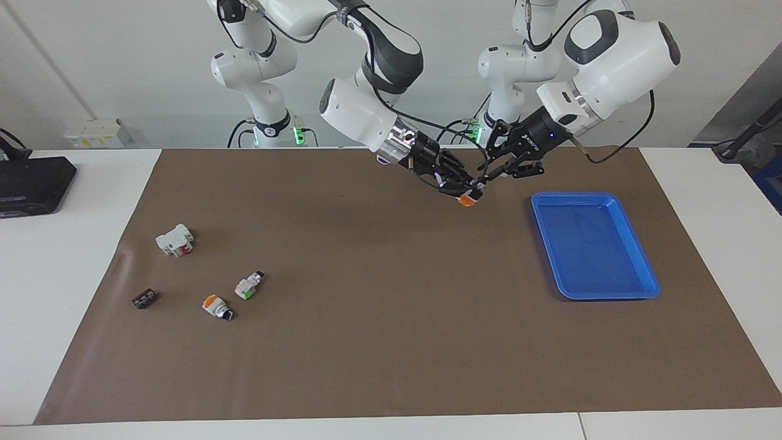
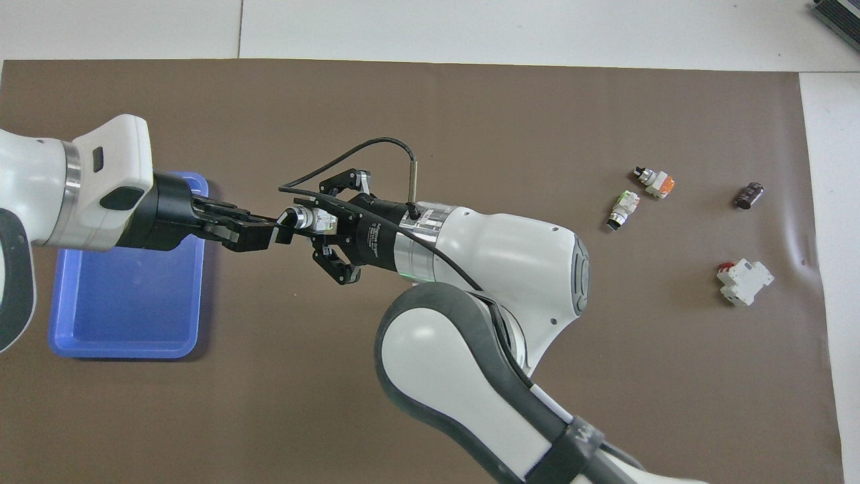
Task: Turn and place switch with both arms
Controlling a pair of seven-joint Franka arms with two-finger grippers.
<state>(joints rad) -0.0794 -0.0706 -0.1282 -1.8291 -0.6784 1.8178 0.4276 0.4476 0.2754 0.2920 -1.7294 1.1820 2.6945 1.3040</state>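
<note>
Both grippers meet in the air over the brown mat (image 1: 391, 342), just beside the blue tray (image 1: 635, 287) on its side toward the right arm's end of the table. The right gripper (image 1: 469, 190) is clamped tight on the switch (image 1: 467, 200), whose orange cap points down and out past its fingertips; in the overhead view the switch (image 2: 310, 219) shows white and silver, with its black tip toward the left gripper. The left gripper (image 1: 486, 181) comes in from over the tray, and its narrowly parted fingertips (image 2: 281, 232) are close to that black tip, though not yet closed on it.

Toward the right arm's end of the mat lie four other parts, well apart from the grippers: a white breaker with red marks (image 1: 175, 239), a small dark component (image 1: 144, 299), a stubby orange-capped switch with a black base (image 1: 217, 307), and a white switch with a green face (image 1: 248, 285).
</note>
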